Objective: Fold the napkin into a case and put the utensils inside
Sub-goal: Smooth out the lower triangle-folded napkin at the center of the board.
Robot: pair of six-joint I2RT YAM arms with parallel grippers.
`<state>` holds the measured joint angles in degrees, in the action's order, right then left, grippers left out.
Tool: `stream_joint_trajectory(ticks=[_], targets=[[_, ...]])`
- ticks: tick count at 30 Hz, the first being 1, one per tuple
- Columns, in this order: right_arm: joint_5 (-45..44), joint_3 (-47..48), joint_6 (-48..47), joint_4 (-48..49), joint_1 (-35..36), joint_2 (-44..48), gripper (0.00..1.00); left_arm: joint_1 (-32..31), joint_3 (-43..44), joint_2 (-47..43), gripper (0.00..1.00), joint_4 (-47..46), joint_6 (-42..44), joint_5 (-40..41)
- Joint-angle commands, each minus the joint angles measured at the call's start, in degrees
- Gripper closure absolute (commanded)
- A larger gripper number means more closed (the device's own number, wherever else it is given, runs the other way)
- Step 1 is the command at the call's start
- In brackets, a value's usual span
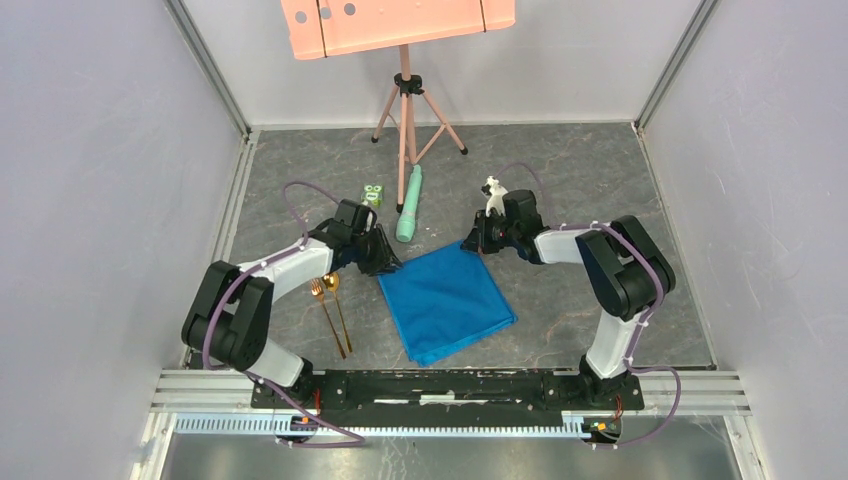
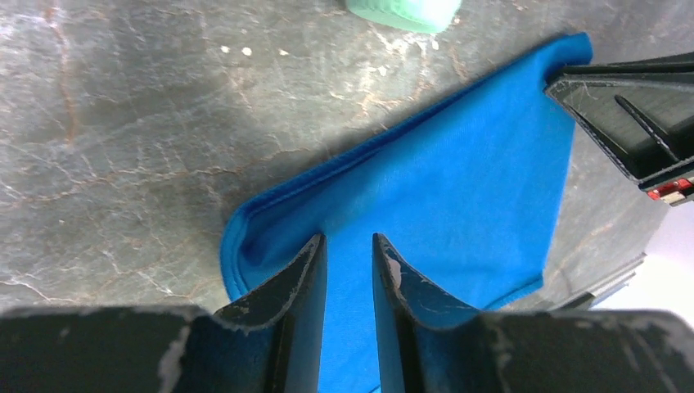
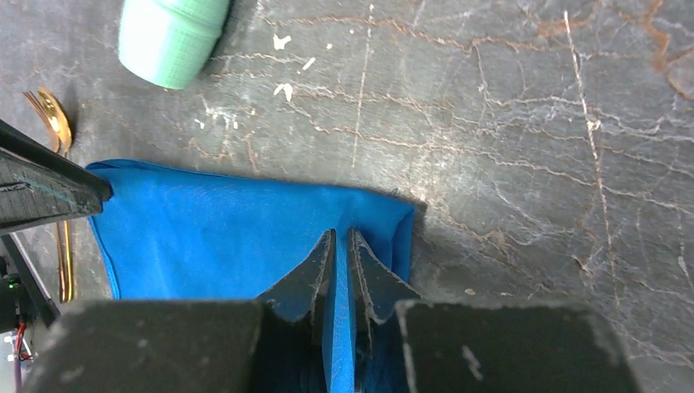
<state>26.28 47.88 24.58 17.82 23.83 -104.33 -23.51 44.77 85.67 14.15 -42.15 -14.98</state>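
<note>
At the far edge of the napkin you have a gripper on each corner, and the cloth lies on the table with one edge facing away from the arm bases. Your right gripper sits on the napkin's far right corner. Its fingers are pressed nearly together, with a thin ridge of blue cloth pinched between them. Your left gripper is over the napkin's far left corner, just inside the rounded, doubled hem. Its fingers stand a narrow slot apart with blue cloth showing in the slot, and you cannot tell whether they grip it or merely straddle it. Left of the napkin, apart from the cloth, the utensils lie side by side, their heads toward the left gripper. Beyond the napkin's far edge lies a pale green tube, its near end close to the cloth but not touching it.
</note>
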Motion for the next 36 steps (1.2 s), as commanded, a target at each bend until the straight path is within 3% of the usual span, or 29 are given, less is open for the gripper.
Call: stream_joint_trajectory(ticks=[1, 7, 11, 15, 21, 30, 36], targets=[[0.0, 0.1, -1.1, 3.2, -0.8, -2.7, 0.87, 0.7, -2.6, 1.3, 0.66, -3.2, 0.0, 4.6], [-5.9, -0.8, -5.5, 0.0, -2.3, -3.3, 0.88, 3.2, -7.1, 3.1, 0.67, -5.0, 0.9, 8.8], [-7.1, 0.9, -8.5, -4.0, -2.1, -1.8, 0.88, 3.2, -7.7, 0.4, 0.67, -5.6, 0.5, 5.2], [-6.3, 3.2, -9.4, -7.9, -1.2, 1.9, 0.87, 3.2, -5.9, -4.6, 0.60, -2.6, 0.3, 0.4], [-4.1, 6.5, -8.9, -12.8, 2.3, 6.9, 0.74, 3.3, -4.1, -4.5, 0.58, -2.8, -1.1, -0.9], [2.2, -5.7, -3.7, -8.1, 5.2, 13.2, 0.71, 3.3, -4.0, 3.9, 0.57, -6.7, 0.7, 2.7], [-3.1, -12.5, -8.1, -14.7, 5.1, 20.4, 0.71, 3.2, -5.4, 1.2, 0.57, -5.9, 0.9, 1.1]])
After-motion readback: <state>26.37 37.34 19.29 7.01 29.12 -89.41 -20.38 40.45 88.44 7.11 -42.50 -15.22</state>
